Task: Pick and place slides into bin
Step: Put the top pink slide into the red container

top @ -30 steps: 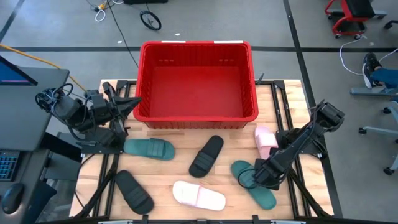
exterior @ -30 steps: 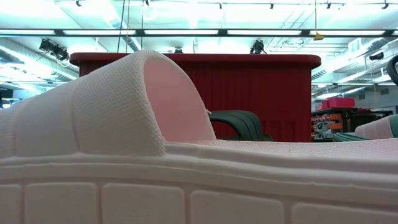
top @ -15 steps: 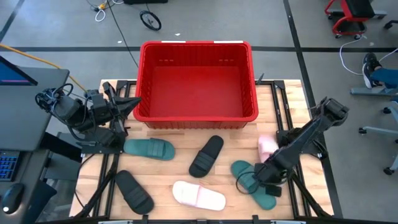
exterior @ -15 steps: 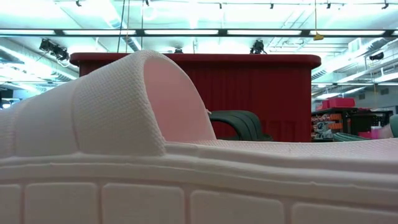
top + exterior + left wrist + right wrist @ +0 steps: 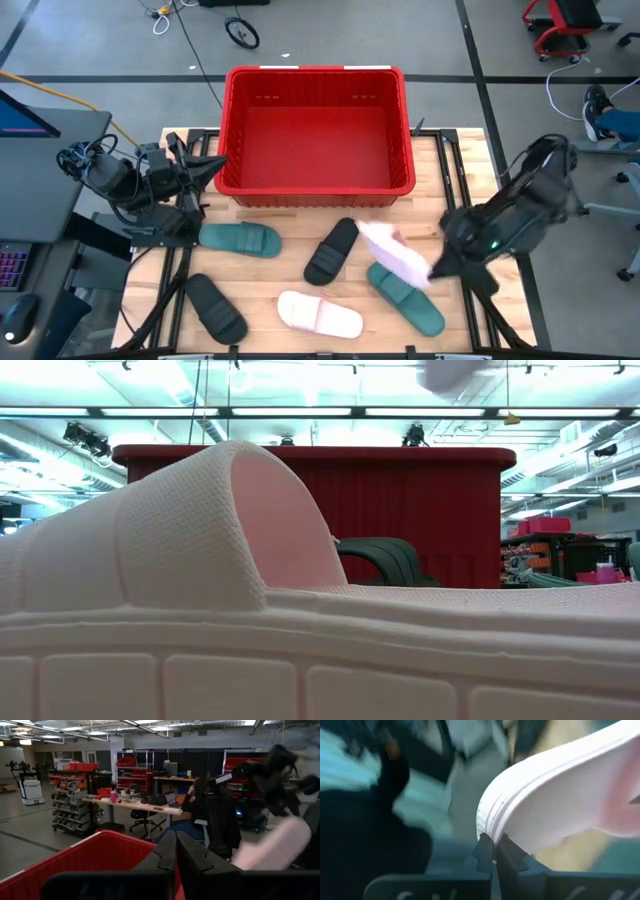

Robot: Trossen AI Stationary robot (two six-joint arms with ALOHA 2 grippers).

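Note:
My right gripper (image 5: pixel 438 268) is shut on a pale pink slide (image 5: pixel 392 254), held in the air over the table's right half; that slide also shows as a blur in the low view (image 5: pixel 458 372). On the table lie a green slide (image 5: pixel 240 239), a black slide (image 5: pixel 332 250), another black slide (image 5: pixel 213 307), a second pink slide (image 5: pixel 320 314) and a second green slide (image 5: pixel 408 296). The red bin (image 5: pixel 315 185) stands at the table's far side. My left gripper (image 5: pixel 214 168) waits shut by the bin's left wall. My right gripper pinches the edge of the pink slide's sole (image 5: pixel 492 831) at one end, between its two shut fingers (image 5: pixel 482 854). It comes at the slide from the table's right. The slide is lifted clear and tilted, and reaches from the fingers toward the table's middle.
The second pink slide lies right in front of the low camera and fills the lower half of that view (image 5: pixel 200 560). The second green slide lies below the lifted one. Bare wood (image 5: pixel 280 215) shows between the bin and the slides. A monitor stand (image 5: pixel 40 130) is left of the table.
My right gripper has taken hold of the pink slide that lay at the table's right edge and raised it. Gripper and arm have swung up, and the slide now hangs clear, carried toward the table's middle over the green slide.

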